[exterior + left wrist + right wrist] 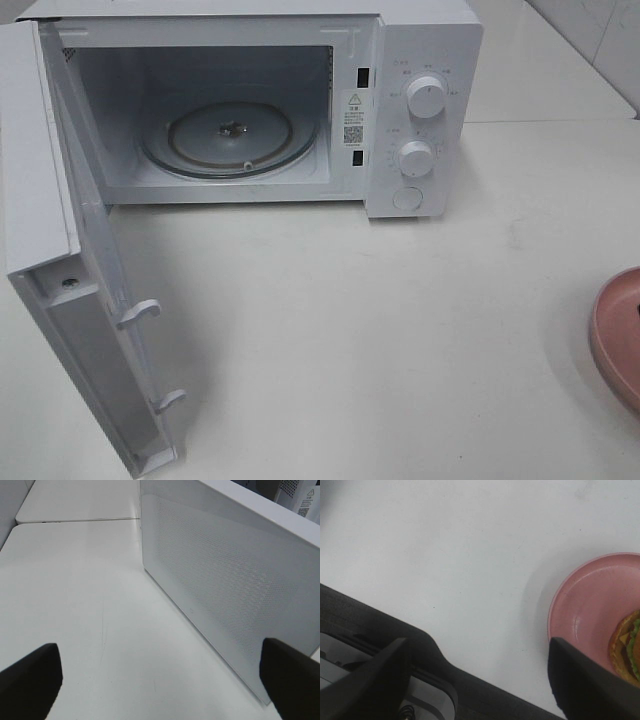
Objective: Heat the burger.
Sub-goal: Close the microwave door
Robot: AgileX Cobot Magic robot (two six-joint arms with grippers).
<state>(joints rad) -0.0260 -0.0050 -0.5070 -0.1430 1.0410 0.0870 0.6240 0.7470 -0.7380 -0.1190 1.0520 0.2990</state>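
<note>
The burger (626, 652) shows only in the right wrist view, as a sliver of brown bun and green lettuce at the frame edge. It lies on a pink plate (582, 605). My right gripper (480, 690) is open; one of its dark fingers (585, 680) overlaps the plate's rim and the other stands far from it, with bare table between them. In the high view only the plate's edge (620, 340) shows at the far right, and neither arm is in view there. My left gripper (162, 685) is wide open over bare table, facing the microwave door's outer face (225, 580).
The white microwave (425, 60) stands at the back with its door (60, 250) swung fully open to the left and a glass turntable (230, 140) inside. Two knobs and a button sit on its right panel. A dark frame (395, 630) crosses the right wrist view.
</note>
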